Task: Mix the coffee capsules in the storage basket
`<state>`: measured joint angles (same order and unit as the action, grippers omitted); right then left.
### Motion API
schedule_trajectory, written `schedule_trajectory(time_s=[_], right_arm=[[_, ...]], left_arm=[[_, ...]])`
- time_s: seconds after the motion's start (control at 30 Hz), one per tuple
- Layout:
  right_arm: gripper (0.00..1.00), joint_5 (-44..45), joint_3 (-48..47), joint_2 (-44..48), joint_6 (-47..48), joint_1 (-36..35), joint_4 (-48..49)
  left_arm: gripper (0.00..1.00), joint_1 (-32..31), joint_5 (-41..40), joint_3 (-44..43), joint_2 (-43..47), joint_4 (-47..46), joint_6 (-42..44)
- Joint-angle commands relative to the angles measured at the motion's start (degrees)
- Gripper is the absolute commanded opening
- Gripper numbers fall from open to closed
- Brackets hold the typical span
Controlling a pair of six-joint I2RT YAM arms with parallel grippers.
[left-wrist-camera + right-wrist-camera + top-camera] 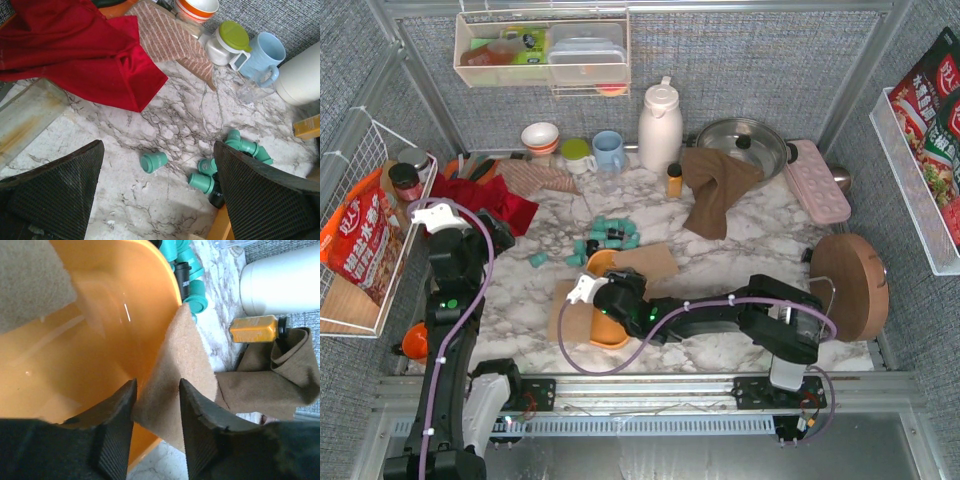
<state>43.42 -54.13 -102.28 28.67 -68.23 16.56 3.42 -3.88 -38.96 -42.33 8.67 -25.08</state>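
The orange storage basket (610, 330) lies on the marble, with tan pieces over its sides, at the table's front middle; its inside (100, 330) shows bare. Teal and black coffee capsules (612, 235) lie loose on the marble just behind it, seen also as capsules (192, 290) past the rim. My right gripper (618, 292) hangs over the basket's right rim, and my right gripper (156, 385) is open, its jaws half narrowed astride the rim and tan piece. My left gripper (157, 147) stands wide open above the marble, one teal capsule (153, 162) lying between its fingers and more capsules (202, 181) by the right finger.
A red cloth (485, 195) lies at the left and a brown cloth (720, 185) at the back right. An amber bottle (674, 180), white thermos (660, 125), mugs (608, 150), pot (745, 145), pink tray (817, 180) and wooden disc (850, 285) ring the area.
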Motion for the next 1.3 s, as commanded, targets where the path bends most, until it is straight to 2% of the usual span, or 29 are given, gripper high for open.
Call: schedule_trajectory(time_s=[0.0, 0.13, 0.23, 0.5, 0.77, 0.9, 1.03, 1.27], right_arm=[[0.39, 2.5, 0.3, 1.0, 1.8, -0.1, 3.7], [0.21, 2.7, 0.3, 1.9, 2.6, -0.1, 3.7], [0.0, 3.0, 0.2, 2.9, 3.2, -0.1, 3.6], [0.0, 5.0, 1.6, 7.4, 6.1, 0.7, 4.8], [0.0, 6.8, 3.4, 13.9, 6.9, 7.9, 4.0], [0.0, 8.1, 2.1, 18.1, 2.7, 13.4, -0.5], [0.0, 12.8, -1.1, 19.5, -4.1, 21.9, -7.1], [0.0, 15.9, -2.0, 15.4, -10.4, 36.7, -6.2]], left_arm=[[0.99, 0.0, 0.7, 0.1, 0.0, -2.1, 0.2], [0.99, 0.1, 0.6, 0.1, 0.1, -2.1, 0.2], [0.99, 0.0, 0.6, 0.3, 0.3, -2.1, 0.2], [0.99, 0.0, 0.8, 0.3, 0.2, -2.1, 0.1], [0.99, 0.0, 1.2, 0.4, 0.4, -2.2, 0.0], [0.99, 0.0, 1.5, 0.4, 0.4, -2.2, 0.1], [0.99, 0.0, 1.8, 0.3, 0.3, -2.2, -0.1], [0.99, 0.1, 2.5, 0.3, 0.5, -2.2, -0.1]])
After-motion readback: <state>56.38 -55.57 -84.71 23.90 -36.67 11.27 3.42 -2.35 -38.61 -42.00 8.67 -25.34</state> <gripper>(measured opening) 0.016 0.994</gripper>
